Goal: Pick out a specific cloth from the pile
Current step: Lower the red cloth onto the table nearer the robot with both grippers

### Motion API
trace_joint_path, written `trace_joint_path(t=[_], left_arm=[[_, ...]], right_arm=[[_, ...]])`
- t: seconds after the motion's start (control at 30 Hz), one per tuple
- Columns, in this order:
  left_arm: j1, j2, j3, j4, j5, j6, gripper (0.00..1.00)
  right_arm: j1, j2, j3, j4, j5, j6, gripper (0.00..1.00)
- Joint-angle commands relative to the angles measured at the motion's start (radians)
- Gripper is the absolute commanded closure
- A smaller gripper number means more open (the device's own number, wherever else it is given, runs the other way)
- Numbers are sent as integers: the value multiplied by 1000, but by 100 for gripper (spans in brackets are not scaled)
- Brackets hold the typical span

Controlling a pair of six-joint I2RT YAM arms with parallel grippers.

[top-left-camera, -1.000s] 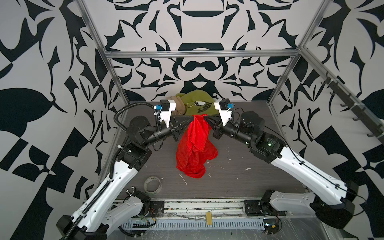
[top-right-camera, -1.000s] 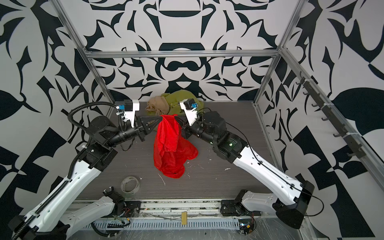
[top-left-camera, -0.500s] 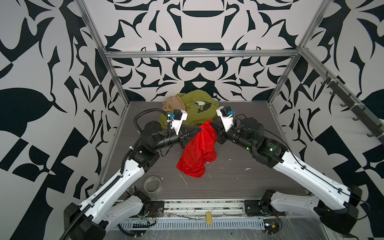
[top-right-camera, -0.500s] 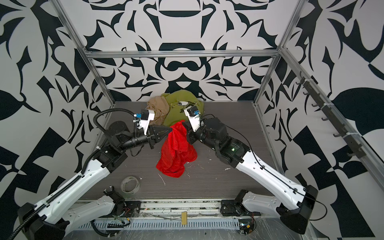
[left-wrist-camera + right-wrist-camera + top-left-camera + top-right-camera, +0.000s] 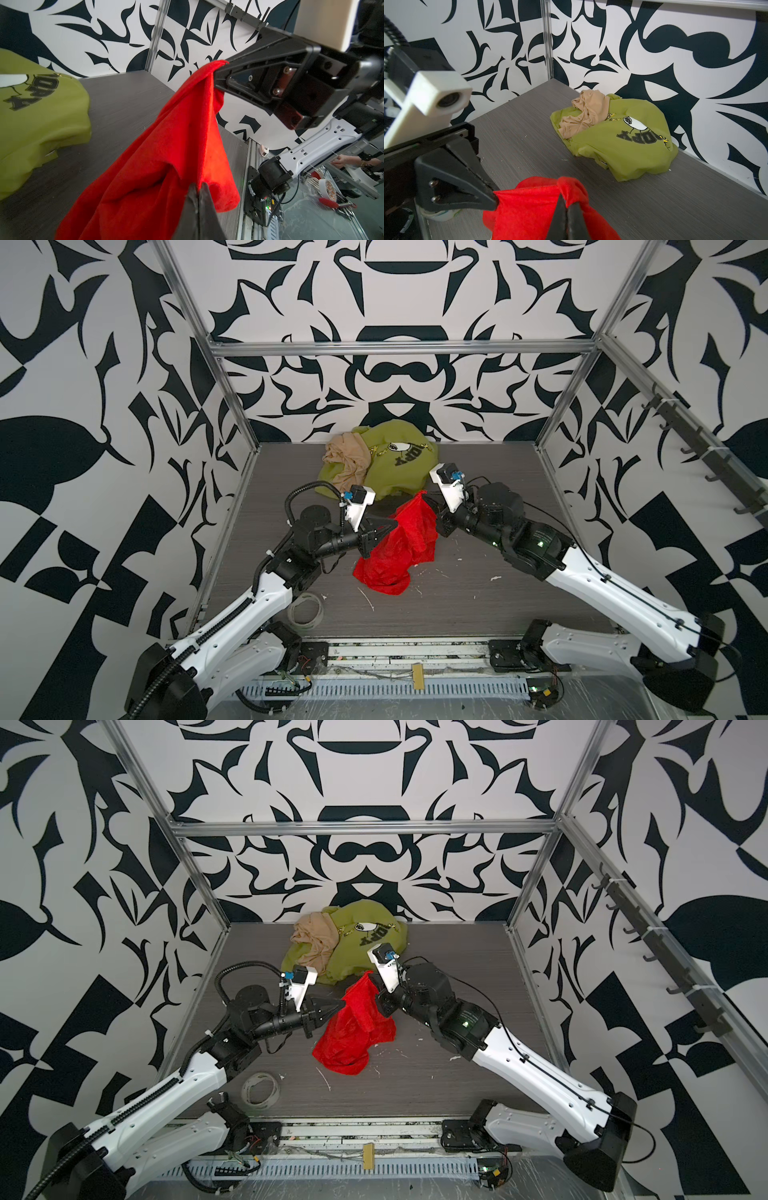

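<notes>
Both claws are clamped down to a sliver on the same thing. In both top views my left claw (image 5: 395, 526) pinches a side edge of the red cloth (image 5: 399, 556) and my right claw (image 5: 430, 501) pinches its far peak, with the two tips near each other (I see no daylight between either pair of jaws). The cloth hangs between and below them. Its long axis runs from that far peak toward the near edge of the table (image 5: 478, 605), and the lower folds are bunched low; I cannot tell whether they touch the surface. It is clear of the pile (image 5: 386, 489) at the back wall, which is one olive-green shirt (image 5: 399, 483) with one beige cloth (image 5: 347, 464) lying on its left part. One tape roll (image 5: 305, 610) lies by my left arm. On the left wrist view, the left claw (image 5: 198, 188) meets on a fold of the cloth (image 5: 166, 155) and the right claw (image 5: 225, 62) bites the topmost corner, so the fabric slopes from one to the other; the shirt (image 5: 41, 116) lies apart from it. On the right wrist view, the right claw (image 5: 564, 198) is closed on a bunched red fold (image 5: 525, 209), and the left claw (image 5: 495, 198) nips the edge just beside it. My count: one red cloth, two claws on it.
</notes>
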Motion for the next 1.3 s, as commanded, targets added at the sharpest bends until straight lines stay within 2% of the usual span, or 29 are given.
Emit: trace_joint_path(t=[0.0, 0.23, 0.27, 0.53, 0.6, 0.67, 0.73, 1.03, 1.1, 1.17, 1.27], left_arm=[[-3, -32, -44, 28, -16, -32, 100], [-3, -47, -81, 32, -29, -42, 100], [-4, -50, -85, 30, -30, -43, 97], [-3, -114, -121, 20, -64, -29, 66], [-4, -140, -128, 15, -73, -21, 55], [-3, -169, -128, -3, -106, -1, 44], [-3, -190, -125, -20, -141, 17, 38], [-3, -211, -79, -78, -204, 78, 33], [-3, -209, -70, -90, -219, 81, 33], [-3, -211, -63, -99, -236, 89, 33], [-3, -218, -59, -112, -266, 103, 33]], right_arm=[[-5, -18, -10, 30, 24, -17, 100], [-5, 21, -48, 19, -52, 47, 100], [-5, 31, -54, 23, -64, 58, 100], [-4, 124, -105, 98, -144, 143, 100], [-2, 154, -111, 115, -158, 159, 100], [3, 186, -115, 130, -172, 183, 100], [6, 214, -118, 146, -194, 208, 100], [67, 305, -163, 201, -255, 264, 100], [93, 320, -170, 203, -291, 248, 100], [128, 342, -173, 194, -325, 207, 96], [187, 368, -184, 172, -324, 127, 93]])
